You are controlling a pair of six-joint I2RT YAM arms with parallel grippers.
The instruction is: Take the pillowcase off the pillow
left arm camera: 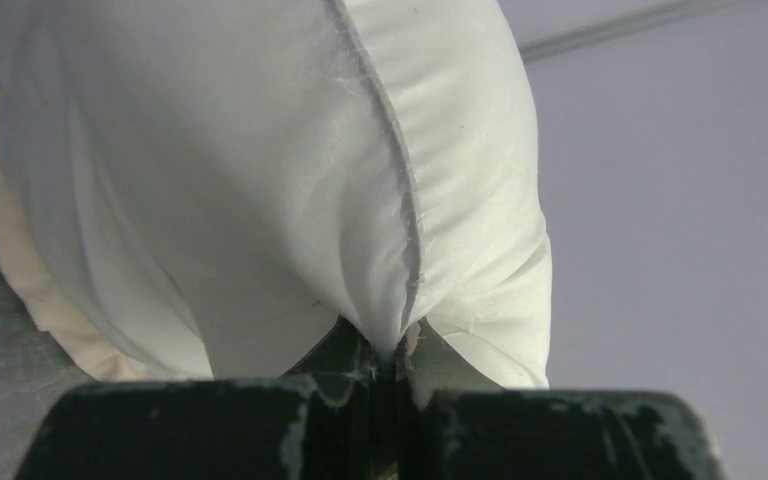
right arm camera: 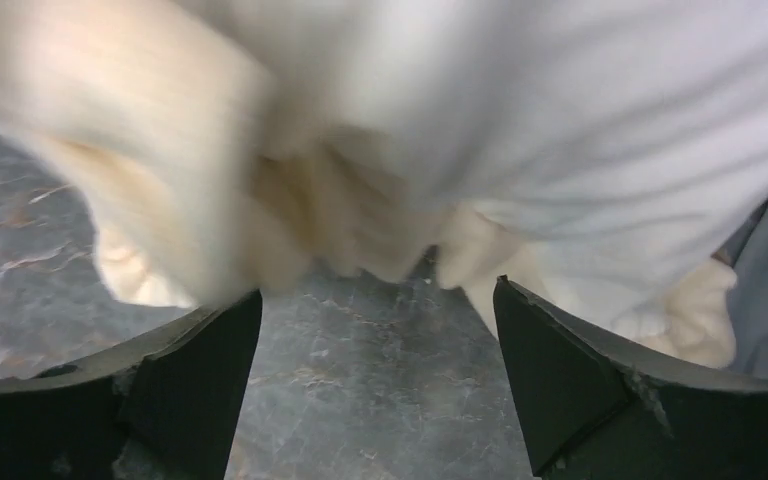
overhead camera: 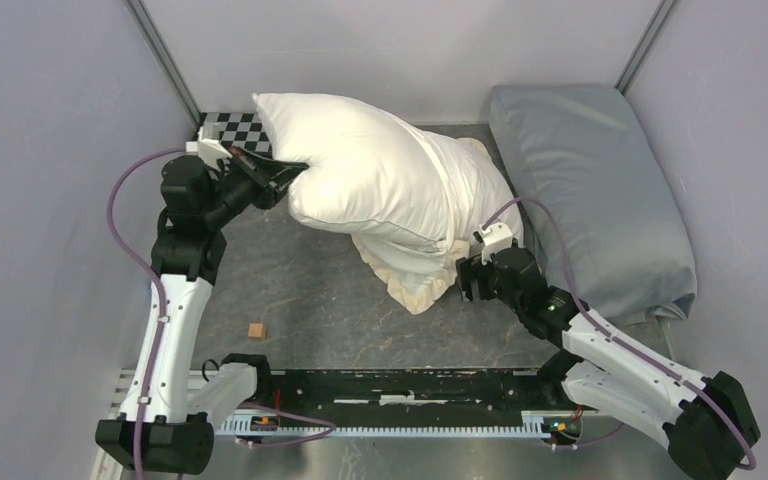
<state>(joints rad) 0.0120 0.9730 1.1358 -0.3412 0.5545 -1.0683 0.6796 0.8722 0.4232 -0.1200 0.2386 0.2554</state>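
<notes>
From above, the left hand (overhead camera: 282, 172) is clenched on the near end of the white pillow (overhead camera: 380, 170). The end of the pillow away from that hand sits inside the cream frilled pillowcase (overhead camera: 415, 285), which is bunched just ahead of the released right hand (overhead camera: 468, 280). A pale blue-grey pillow (overhead camera: 590, 200) lies to that hand's right.

The left wrist view alone shows that the grip is on the pillow's seam.

The right wrist view shows spread fingers (right arm camera: 180, 370) with only bare worktop (right arm camera: 360, 400) between them. The blurred frill hangs just ahead.
</notes>
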